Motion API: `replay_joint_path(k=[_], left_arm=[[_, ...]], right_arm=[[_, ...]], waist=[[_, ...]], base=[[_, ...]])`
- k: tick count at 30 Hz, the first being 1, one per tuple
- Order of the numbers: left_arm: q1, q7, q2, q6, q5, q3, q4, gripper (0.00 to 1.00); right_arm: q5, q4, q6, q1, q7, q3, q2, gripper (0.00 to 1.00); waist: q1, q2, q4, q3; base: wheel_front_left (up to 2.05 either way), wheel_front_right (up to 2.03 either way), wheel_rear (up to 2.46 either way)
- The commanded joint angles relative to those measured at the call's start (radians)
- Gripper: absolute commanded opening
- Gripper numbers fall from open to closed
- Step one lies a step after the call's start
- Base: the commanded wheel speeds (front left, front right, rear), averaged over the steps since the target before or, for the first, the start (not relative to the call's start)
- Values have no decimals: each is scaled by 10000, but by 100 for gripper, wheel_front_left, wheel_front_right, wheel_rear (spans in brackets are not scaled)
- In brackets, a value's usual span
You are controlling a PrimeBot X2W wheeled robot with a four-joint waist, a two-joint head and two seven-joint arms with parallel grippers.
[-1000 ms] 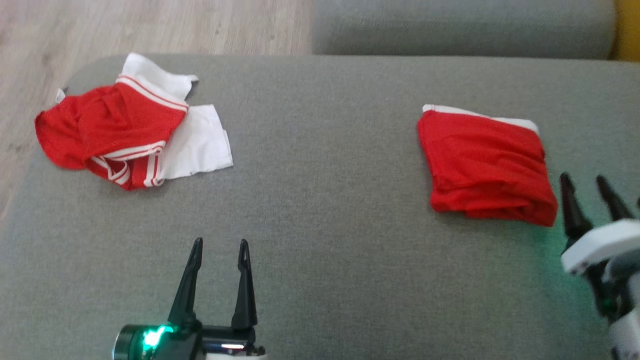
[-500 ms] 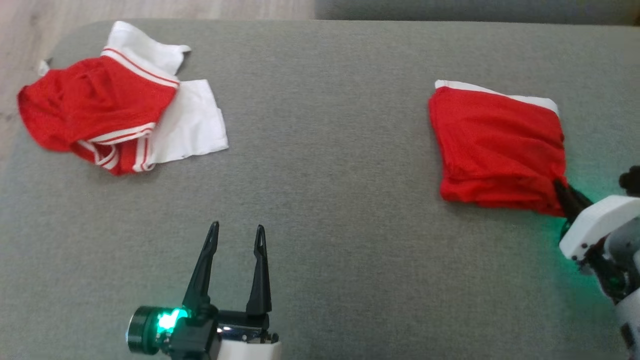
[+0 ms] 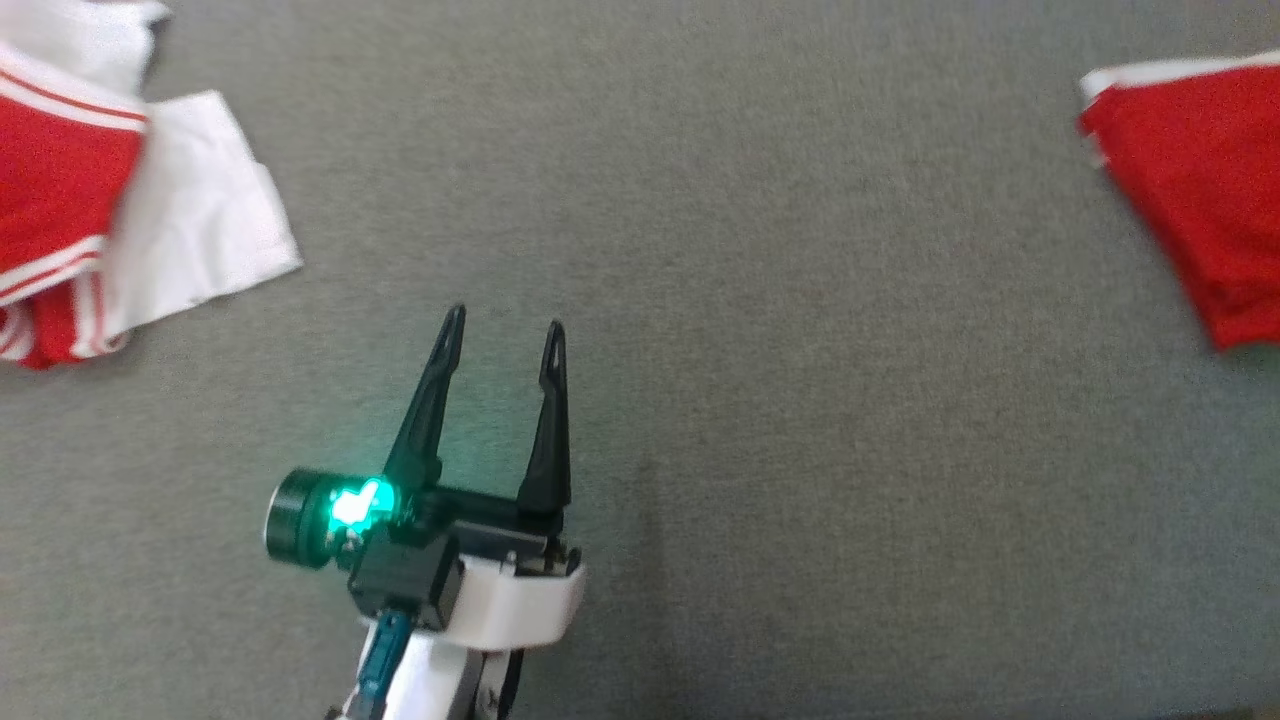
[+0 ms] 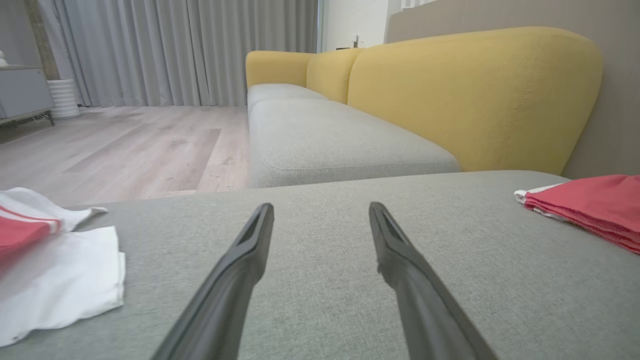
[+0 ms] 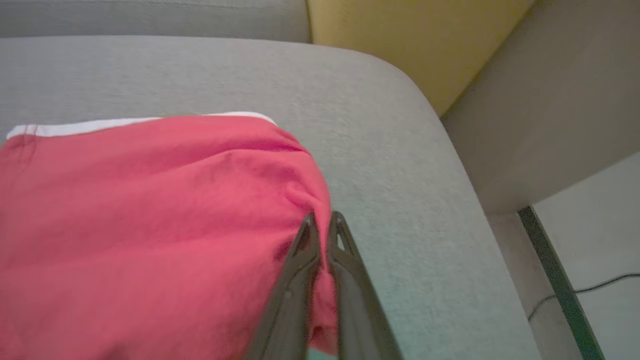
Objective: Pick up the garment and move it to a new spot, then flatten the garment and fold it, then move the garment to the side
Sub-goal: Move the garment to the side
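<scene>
- Right end effector: fingers together, clamped on a bunched corner of the folded red garment.
- The garment lies on the grey cushion, near its rounded right corner.
- Left end effector: fingers apart, holding nothing, over the cushion's middle.
- A crumpled red-and-white heap sits toward the cushion's left edge.

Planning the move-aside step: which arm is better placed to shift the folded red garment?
Right. The right claw is shut on an edge of the folded red garment; the left claw hangs open over bare cushion, apart from it.
</scene>
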Motion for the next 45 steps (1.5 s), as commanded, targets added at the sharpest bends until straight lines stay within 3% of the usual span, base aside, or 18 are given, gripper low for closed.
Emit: replay_joint_path(k=[1, 6, 7, 8, 9, 10, 15, 18, 29, 34, 37, 41, 45], left_arm=[[-427, -49, -37, -38, 127, 157, -178, 100], [-974, -49, -37, -88, 125, 55, -1, 100], [-1036, -49, -37, -87, 121, 46, 32, 100], [-1085, -49, -37, -91, 115, 38, 71, 100], [-1119, -49, -37, -99, 105, 32, 120, 100], [-1133, -49, -37, -103, 95, 36, 167, 100], [-981, -49, -38, -83, 69, 109, 295, 100], [-642, -49, -38, -55, 97, 220, 412, 100], [885, -49, -38, 132, -369, 896, 990, 100], [1509, -49, -38, 61, -791, 1370, 1124, 100], [1872, -49, -38, 50, -938, 1686, 1071, 100], [2375, -49, -38, 124, -860, 2087, 668, 100], [2728, -49, -38, 262, -676, 2315, -63, 100]], right_arm=[[-146, -71, -7, 2, 32, -341, -672, 0], [-490, 176, -7, 26, -183, -1183, -975, 0], [-443, 250, -7, 1, -231, -1369, -924, 12], [-604, 271, -7, -2, -326, -1428, -939, 40], [-869, 286, -7, 17, -370, -1457, -941, 84], [-1129, 315, -7, -12, -480, -1588, -883, 100], [-2303, 53, -7, -36, -973, -1960, -121, 100], [-2932, -614, -7, 194, -1476, -1870, 1029, 100], [-1854, -1332, -7, 1919, -3172, 1445, 3758, 100], [-1680, -977, -7, 2766, -4381, 2088, 4897, 100], [-2025, -1291, -7, 3198, -4545, 2018, 5407, 100], [-3273, -3073, -7, 4342, -4557, 746, 6320, 100], [-4056, -3984, -7, 5161, -4559, 93, 6732, 100]], waist=[[-2, 0, -504, 763], [-2, 0, -587, 1127], [-2, 0, -599, 1143], [-2, 0, -603, 1138], [-2, 0, -602, 1092], [-2, 0, -604, 1027], [-2, 0, -603, 495], [-2, 0, -518, -224], [-2, 0, -24, -2566], [-2, 0, 192, -3420], [-2, 0, 202, -3807], [-2, 0, 152, -4167], [-2, 0, 168, -4409]], base=[[0, 0, 0], [0, 0, 0], [0, 0, 0], [0, 0, 0], [0, 0, 0], [0, 0, 0], [0, 0, 0], [0, 0, 0], [0, 0, 0], [0, 0, 0], [0, 0, 0], [0, 0, 0], [0, 0, 0]])
